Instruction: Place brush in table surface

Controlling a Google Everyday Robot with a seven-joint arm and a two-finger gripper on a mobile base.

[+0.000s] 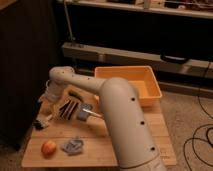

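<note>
The brush (43, 120), with a white handle and a dark head, lies on the light wooden table surface (100, 137) near its left edge. My gripper (50, 97) is at the end of the white arm over the table's left rear part. It is just above and behind the brush, and I cannot tell whether they touch. The big white arm (125, 125) crosses the middle of the view and hides part of the tabletop.
A dark red-brown striped block (67, 107) and a small grey pad with a short handle (85, 113) lie right of the gripper. An apple (48, 148) and a crumpled grey thing (73, 145) lie at the front left. An orange bin (131, 85) stands at the back right.
</note>
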